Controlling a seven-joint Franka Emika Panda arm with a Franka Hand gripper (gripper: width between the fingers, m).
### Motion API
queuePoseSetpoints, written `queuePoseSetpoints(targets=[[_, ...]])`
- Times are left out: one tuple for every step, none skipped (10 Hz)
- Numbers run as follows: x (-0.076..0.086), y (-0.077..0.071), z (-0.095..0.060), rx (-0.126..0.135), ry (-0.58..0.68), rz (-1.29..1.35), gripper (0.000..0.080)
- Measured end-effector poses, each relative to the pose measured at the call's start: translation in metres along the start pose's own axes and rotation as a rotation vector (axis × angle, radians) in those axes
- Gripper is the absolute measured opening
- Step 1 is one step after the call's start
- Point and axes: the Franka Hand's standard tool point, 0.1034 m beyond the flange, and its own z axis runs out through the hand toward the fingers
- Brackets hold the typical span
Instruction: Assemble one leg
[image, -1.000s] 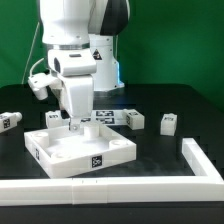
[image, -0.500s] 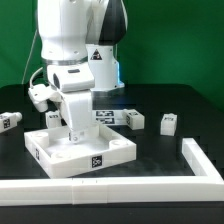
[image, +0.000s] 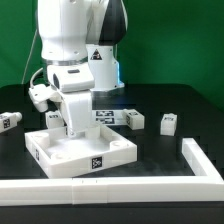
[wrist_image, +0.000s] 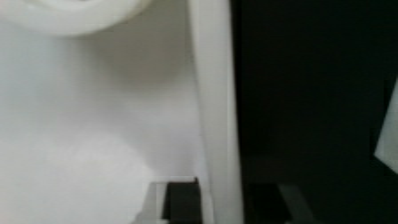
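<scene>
The gripper, partly open, though whether it's closing is impossible to tell, hangs low over the square tray, with the nearest leg apparently upright just beside it, toward the exterior view's left.

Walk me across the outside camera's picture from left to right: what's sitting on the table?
Far-left leg → square tray → middle leg → right-hand leg → white rail. The robot arm and another leg overlap the tray, so I skipped them.
</scene>
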Motion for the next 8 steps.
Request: queuePoseSetpoints(targets=[[-0.0001,0.0003,-0.0001,-0.001,0.000,0.000,0.0061],[-0.0001,0.0003,-0.0001,-0.001,0.000,0.000,0.0061],[-0.0001,0.0003,-0.0001,-0.001,0.000,0.000,0.0061],[-0.0001,0.0003,-0.0001,-0.001,0.000,0.000,0.0061],[-0.0001,0.0003,-0.0001,-0.001,0.000,0.000,0.0061],[-0.0001,0.0003,-0.0001,-0.001,0.000,0.000,0.0061],[-0.0001,0.0003,-0.0001,-0.001,0.000,0.000,0.0061],[0.0005,0.0009,-0.0002,-0.002,0.000,-0.002,0.0061]])
